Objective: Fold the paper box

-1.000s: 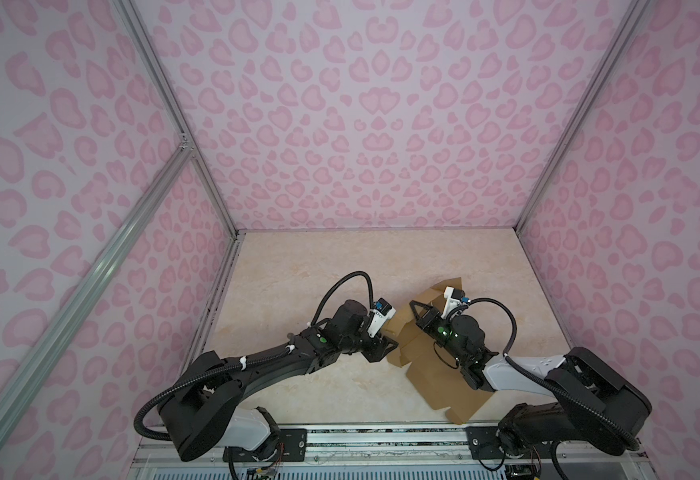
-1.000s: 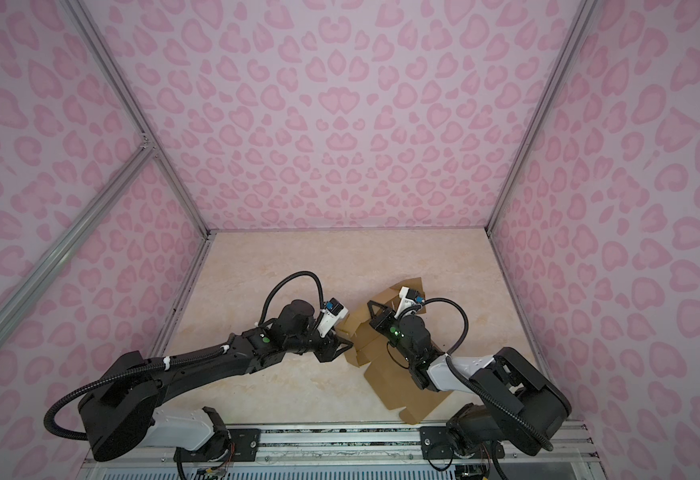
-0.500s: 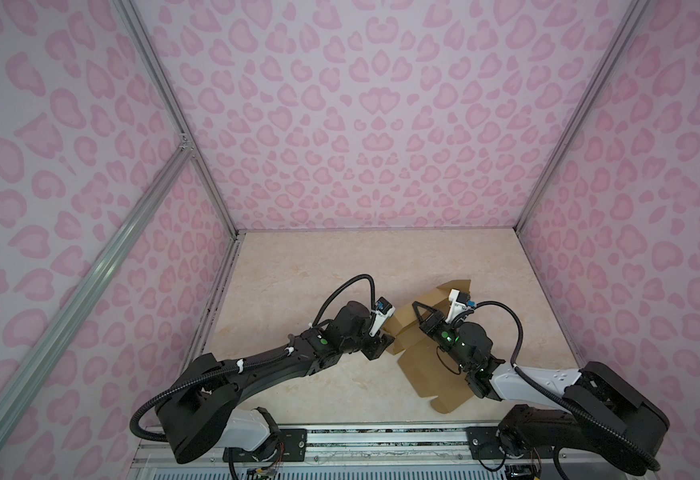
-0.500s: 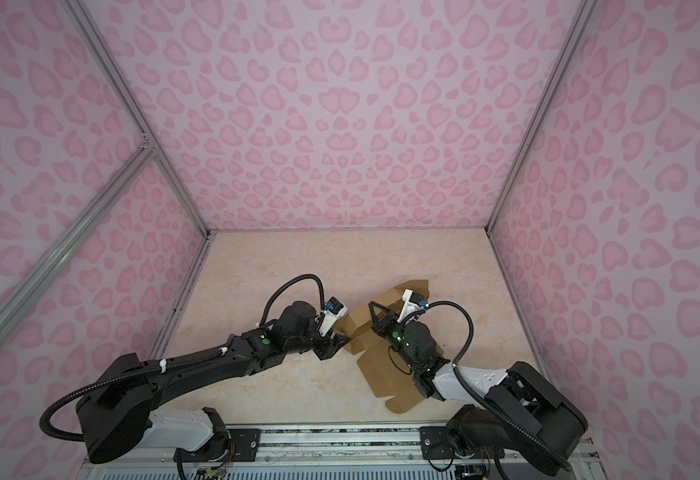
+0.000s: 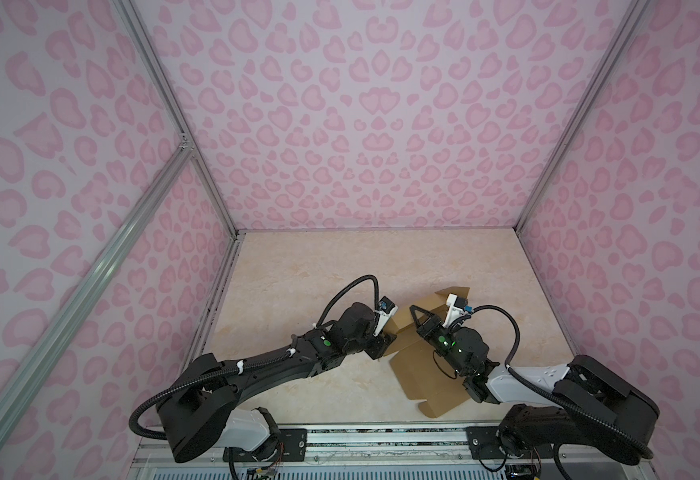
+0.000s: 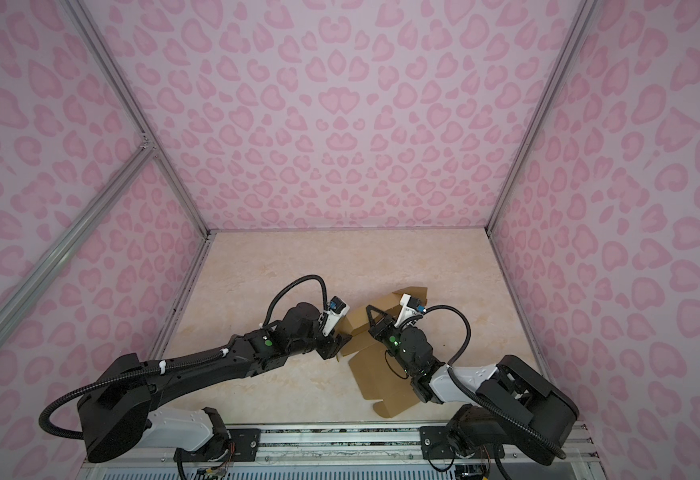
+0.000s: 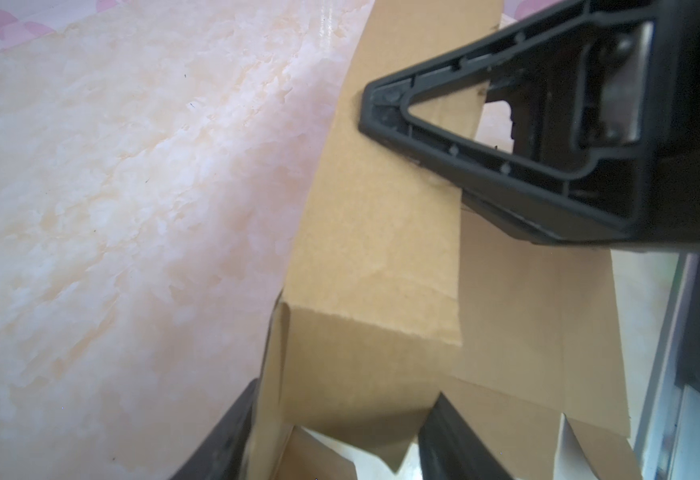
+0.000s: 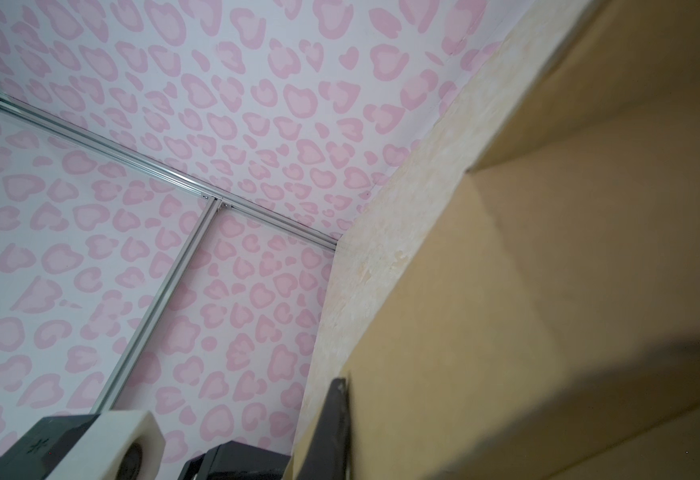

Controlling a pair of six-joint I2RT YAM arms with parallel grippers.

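The half-folded paper box (image 5: 421, 370) holds nothing. The right gripper (image 5: 416, 316) pinches its raised panel; the left gripper (image 7: 340, 424) straddles its left flap, fingers spread.

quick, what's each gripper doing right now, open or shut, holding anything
Left gripper: open, its fingers either side of a raised flap of the brown kraft cardboard box.
Right gripper: shut, pinched on a panel of the same box.

A pale marbled tabletop (image 5: 306, 266) sits inside pink heart-patterned walls (image 5: 373, 124) framed by aluminium rails (image 5: 90, 274).
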